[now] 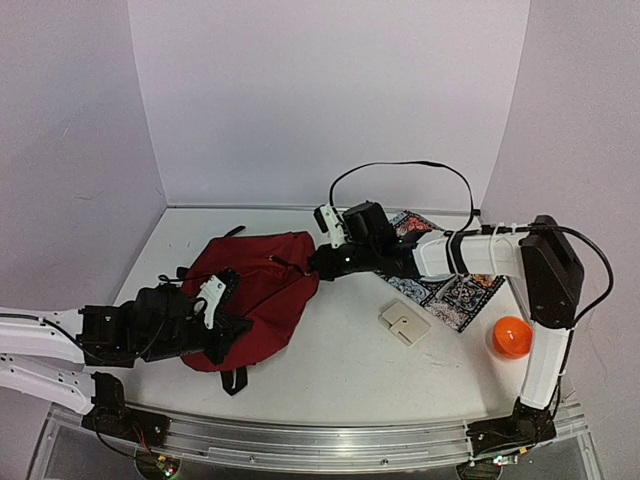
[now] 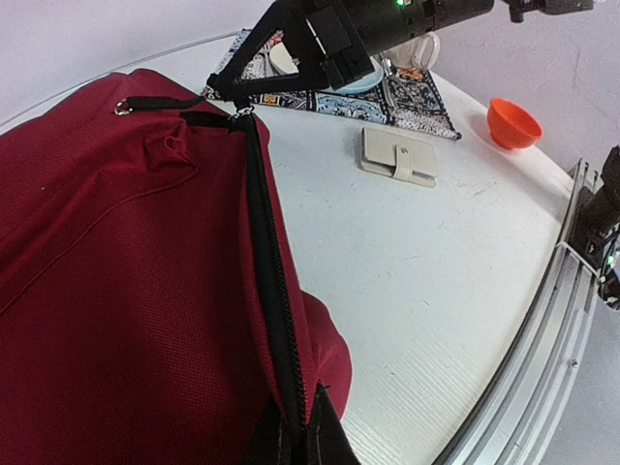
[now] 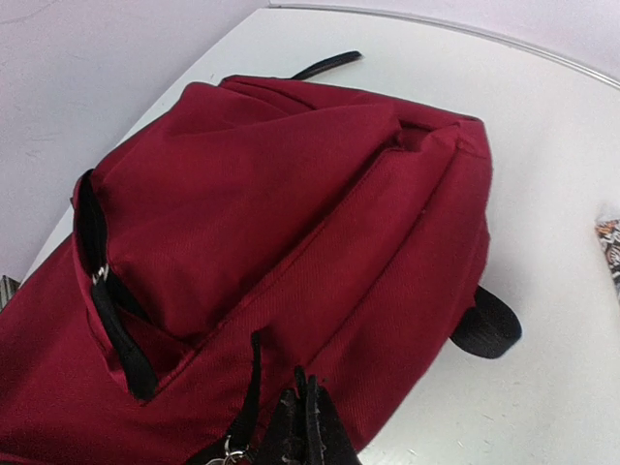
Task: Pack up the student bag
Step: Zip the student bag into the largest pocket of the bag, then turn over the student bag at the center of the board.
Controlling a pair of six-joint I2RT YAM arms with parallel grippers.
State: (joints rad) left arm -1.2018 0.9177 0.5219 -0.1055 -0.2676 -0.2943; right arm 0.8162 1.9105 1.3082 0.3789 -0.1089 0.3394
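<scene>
- White table point(image 1: 340, 370): carries everything below.
- Student bag point(image 1: 262, 290), a large dark red fabric backpack with black straps and zippers: lies flat on the table's left half, between the two arms.
- Patterned dark fabric mat point(image 1: 455, 290): lies flat at the right rear, apart from the bag.
- Left gripper point(image 2: 295, 431): fingers pinched together on the bag's near edge, at its black zipper line.
- Right gripper point(image 3: 302, 412): fingers clamped on the bag's far right end, at a black zipper strap.
- Orange round bowl point(image 1: 511, 337): stands right of the mat, beside the right arm.
- Beige flat wallet with a tab point(image 1: 404, 323): lies just in front of the mat.
</scene>
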